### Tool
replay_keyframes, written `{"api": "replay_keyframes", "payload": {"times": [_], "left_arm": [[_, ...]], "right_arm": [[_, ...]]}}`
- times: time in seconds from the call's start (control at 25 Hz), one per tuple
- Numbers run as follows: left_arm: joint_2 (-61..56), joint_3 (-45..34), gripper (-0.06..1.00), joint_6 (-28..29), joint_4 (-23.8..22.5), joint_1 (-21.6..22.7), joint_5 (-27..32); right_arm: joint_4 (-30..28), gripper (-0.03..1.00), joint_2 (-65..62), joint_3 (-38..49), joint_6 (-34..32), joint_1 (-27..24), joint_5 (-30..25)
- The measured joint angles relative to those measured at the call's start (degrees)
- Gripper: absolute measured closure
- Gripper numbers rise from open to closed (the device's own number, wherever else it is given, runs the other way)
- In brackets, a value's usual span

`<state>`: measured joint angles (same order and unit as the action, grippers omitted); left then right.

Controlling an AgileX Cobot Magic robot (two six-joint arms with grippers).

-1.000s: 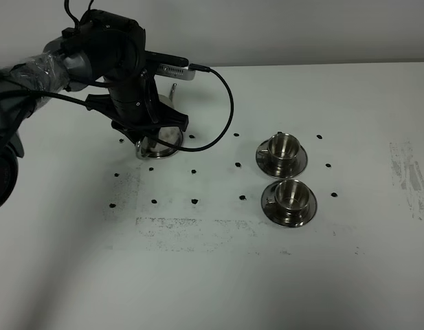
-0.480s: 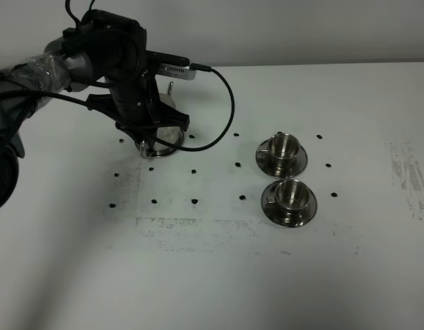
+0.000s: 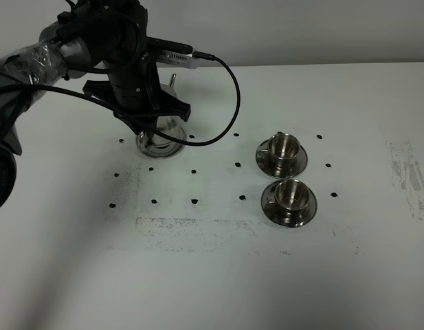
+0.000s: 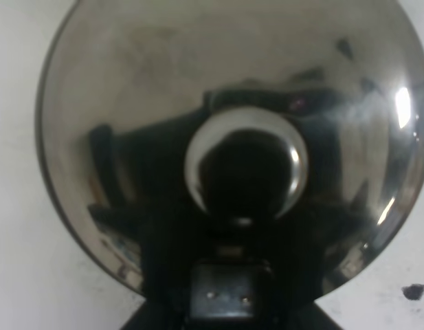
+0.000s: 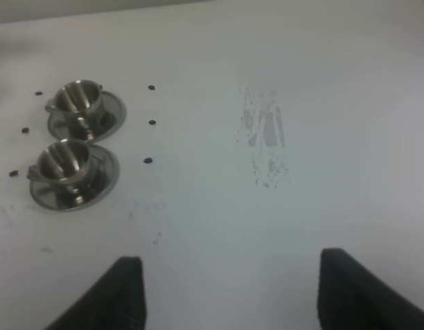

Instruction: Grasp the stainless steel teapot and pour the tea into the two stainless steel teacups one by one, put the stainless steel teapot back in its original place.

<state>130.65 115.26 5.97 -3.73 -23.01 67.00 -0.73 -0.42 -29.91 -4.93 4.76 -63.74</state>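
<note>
two shiny steel teacups unfilled; left gripper rose at tapered steel teapot, lift maybe starting, cannot tell grip; right gripper gaping, empty.

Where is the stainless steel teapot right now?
Exterior high view: the teapot is left of centre, mostly hidden beneath the left arm, well left of the two teacups.
</note>
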Motion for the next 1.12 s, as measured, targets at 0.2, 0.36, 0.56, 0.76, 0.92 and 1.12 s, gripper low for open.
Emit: {"api": "replay_keyframes", "payload": {"times": [0.2,0.36,0.56,0.76,0.92,1.12], "left_arm": [[0.00,4.58,0.76,-5.47,0.00,0.00,1.36],[-0.09,7.58,0.76,-17.30,0.22,-0.03,1.40],[-0.17,7.86,0.76,-29.27,2.47,-0.17,1.40],[-0.17,7.98,0.76,-37.83,2.92,-0.40,1.40],[-0.17,7.98,0.76,-43.35,2.72,-0.78,1.35],[-0.04,7.98,0.76,-51.94,2.43,-1.55,-1.97]], "right_arm": [[0.00,0.45,0.00,0.00,0.00,0.00,0.00],[0.00,0.45,0.00,0.00,0.00,0.00,0.00],[0.00,0.45,0.00,0.00,0.00,0.00,0.00],[0.00,0.45,0.00,0.00,0.00,0.00,0.00],[0.00,0.45,0.00,0.00,0.00,0.00,0.00],[0.00,0.45,0.00,0.00,0.00,0.00,0.00]]}}
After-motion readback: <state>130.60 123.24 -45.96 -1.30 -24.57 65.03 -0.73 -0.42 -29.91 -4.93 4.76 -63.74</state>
